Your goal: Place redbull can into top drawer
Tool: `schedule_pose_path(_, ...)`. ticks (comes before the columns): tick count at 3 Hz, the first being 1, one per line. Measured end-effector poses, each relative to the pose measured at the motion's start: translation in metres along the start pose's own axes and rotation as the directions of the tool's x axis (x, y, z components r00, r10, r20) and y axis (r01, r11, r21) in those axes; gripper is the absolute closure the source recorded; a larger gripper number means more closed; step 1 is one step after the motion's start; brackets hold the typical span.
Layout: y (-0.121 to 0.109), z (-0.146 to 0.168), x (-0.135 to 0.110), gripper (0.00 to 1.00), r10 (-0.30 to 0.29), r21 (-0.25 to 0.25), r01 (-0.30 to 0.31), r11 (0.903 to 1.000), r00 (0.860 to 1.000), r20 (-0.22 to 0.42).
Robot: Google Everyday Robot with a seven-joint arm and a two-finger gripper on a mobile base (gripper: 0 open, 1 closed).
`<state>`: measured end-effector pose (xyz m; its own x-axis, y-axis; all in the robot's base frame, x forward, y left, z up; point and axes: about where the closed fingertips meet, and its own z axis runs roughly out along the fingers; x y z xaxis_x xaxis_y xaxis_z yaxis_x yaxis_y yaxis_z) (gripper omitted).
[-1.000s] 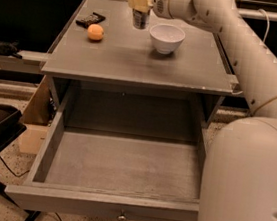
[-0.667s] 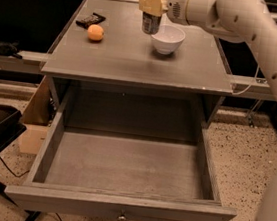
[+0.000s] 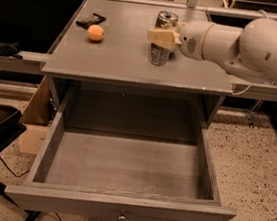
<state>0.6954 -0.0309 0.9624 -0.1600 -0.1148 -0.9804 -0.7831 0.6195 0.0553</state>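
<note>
The redbull can (image 3: 159, 56), pinched between the fingers of the gripper (image 3: 162, 37), is now carried forward over the tabletop (image 3: 120, 55), nearer the open top drawer (image 3: 122, 163), where it is yet to be lowered.

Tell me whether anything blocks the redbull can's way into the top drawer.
Nothing visible does. The gripper holds the redbull can over the tabletop; the top drawer stands open and bare below. The orange fruit lies well aside.

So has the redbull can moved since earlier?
Yes. Held in the gripper, the redbull can has come forward toward the front edge of the tabletop, farther from the orange.
</note>
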Motion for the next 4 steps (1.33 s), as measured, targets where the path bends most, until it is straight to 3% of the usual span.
schedule_pose_path(1,0.026,-0.029,0.048,1.00,0.006,-0.019,-0.006,0.9998,1.000,0.015)
schedule_pose_path(2,0.040,-0.064,0.075,1.00,-0.039,-0.031,0.041,0.9987,0.997,0.063)
schedule_pose_path(3,0.040,-0.064,0.075,1.00,-0.039,-0.032,0.041,0.9987,0.997,0.063)
schedule_pose_path(4,0.053,-0.055,0.088,1.00,-0.078,-0.080,0.082,0.9934,0.995,0.058)
